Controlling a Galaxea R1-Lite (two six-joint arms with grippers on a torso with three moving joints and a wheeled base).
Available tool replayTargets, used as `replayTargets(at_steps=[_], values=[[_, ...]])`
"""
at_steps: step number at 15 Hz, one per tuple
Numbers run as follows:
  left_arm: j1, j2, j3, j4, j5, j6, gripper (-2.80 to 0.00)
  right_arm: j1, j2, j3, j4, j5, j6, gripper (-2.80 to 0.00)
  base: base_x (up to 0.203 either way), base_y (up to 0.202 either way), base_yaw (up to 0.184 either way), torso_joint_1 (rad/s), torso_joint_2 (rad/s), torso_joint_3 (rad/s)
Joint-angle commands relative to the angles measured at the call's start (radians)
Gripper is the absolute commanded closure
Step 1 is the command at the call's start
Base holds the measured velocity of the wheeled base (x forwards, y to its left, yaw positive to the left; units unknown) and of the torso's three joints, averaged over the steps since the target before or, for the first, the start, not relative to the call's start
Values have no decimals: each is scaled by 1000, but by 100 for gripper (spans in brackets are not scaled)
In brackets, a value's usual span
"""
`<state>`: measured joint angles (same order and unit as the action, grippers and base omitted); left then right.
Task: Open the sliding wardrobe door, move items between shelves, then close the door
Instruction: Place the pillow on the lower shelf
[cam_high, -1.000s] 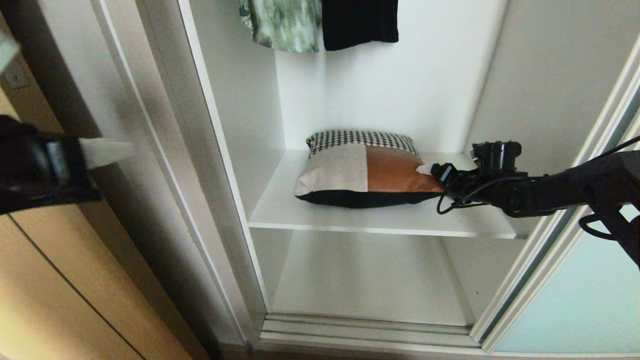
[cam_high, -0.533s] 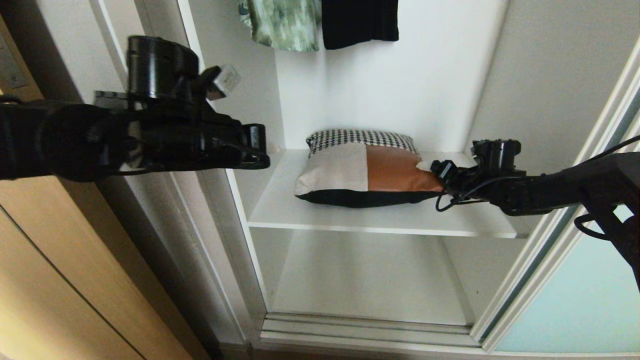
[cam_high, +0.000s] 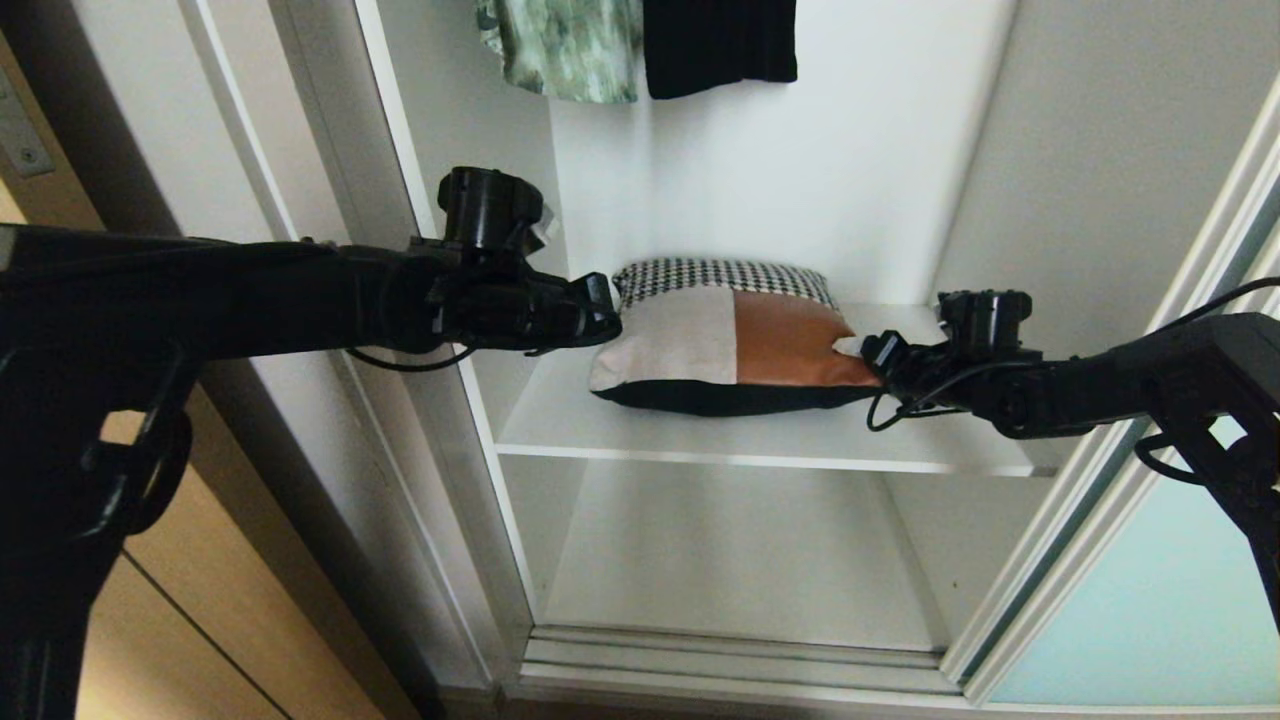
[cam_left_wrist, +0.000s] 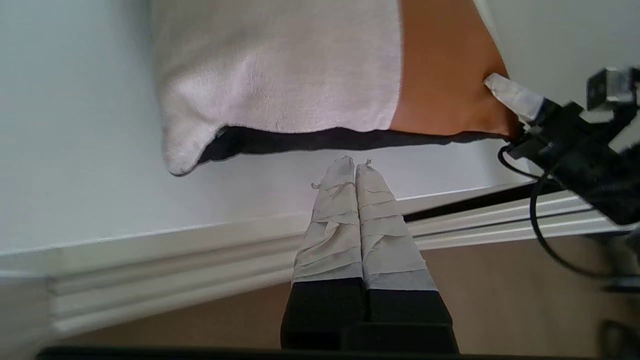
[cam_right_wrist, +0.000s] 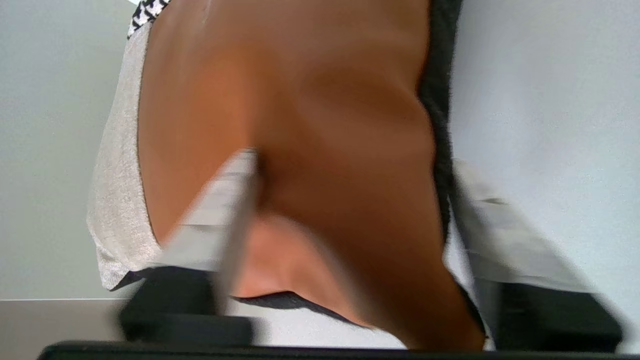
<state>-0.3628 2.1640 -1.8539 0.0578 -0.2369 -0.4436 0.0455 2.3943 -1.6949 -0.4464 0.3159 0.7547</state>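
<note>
White shelf (cam_high: 760, 435) carries the cushion (cam_high: 725, 340) below hanging clothes (cam_high: 640, 45); right gripper (cam_high: 858, 350) straddles its brown corner, jaws apart, while left gripper (cam_left_wrist: 354, 167), fingers together, hovers near its beige side

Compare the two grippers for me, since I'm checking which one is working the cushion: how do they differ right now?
The left gripper has its fingers pressed together with nothing between them; the right gripper has its fingers spread around the cushion's brown leather corner. The left gripper points at the cushion's beige side from short of it; the right gripper presses into its opposite edge. Both have pale taped fingers and reach in above the same white shelf.
</note>
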Motion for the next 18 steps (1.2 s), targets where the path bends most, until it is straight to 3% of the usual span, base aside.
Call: replayTargets(at_steps=[1,3,4,5,10,14,18], values=[[11,110,-77,24,-11,-40,0,0,-1,7,-4,2,5,0,0,0,0,0,0,0],[36,167,-80,24,-14,-49,0,0,0,11,-3,2,6,0,0,0,0,0,0,0],[52,186,-80,21,-15,-50,-154,0,1,12,-3,2,8,0,0,0,0,0,0,0],[62,192,-80,13,-18,-52,-280,0,1,18,-5,2,6,0,0,0,0,0,0,0],[67,258,-80,-125,-27,-55,-280,-6,-34,46,-5,10,6,0,0,0,0,0,0,0],[69,295,-80,-212,-106,-70,-280,-24,-82,107,-18,85,7,0,0,0,0,0,0,0],[86,246,-60,-198,-104,-110,-280,-46,-74,112,-25,88,9,0,0,0,0,0,0,0]])
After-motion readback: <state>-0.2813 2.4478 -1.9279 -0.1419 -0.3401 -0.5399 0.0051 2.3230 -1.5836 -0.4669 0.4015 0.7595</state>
